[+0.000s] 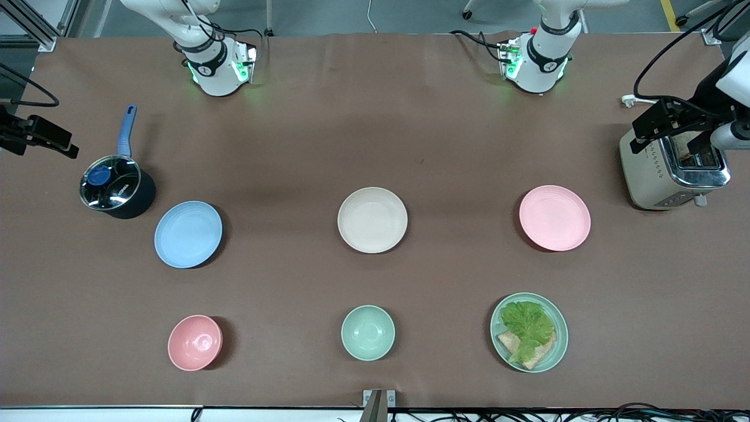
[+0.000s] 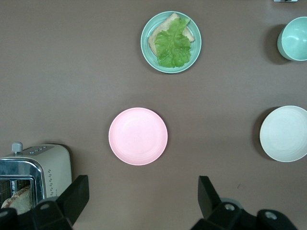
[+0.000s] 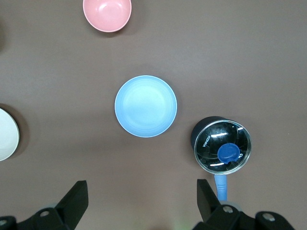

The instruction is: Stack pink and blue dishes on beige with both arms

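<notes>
My left fingers (image 2: 72, 194) hang spread wide above the pink plate (image 2: 138, 136) at frame centre. My right fingers (image 3: 76, 196) gape likewise over the blue plate (image 3: 145, 106). The beige plate (image 1: 372, 220) sits mid-tabletop between them.

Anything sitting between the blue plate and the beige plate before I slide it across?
Nothing: in the front view only bare brown table separates the blue plate from the beige plate.
</notes>
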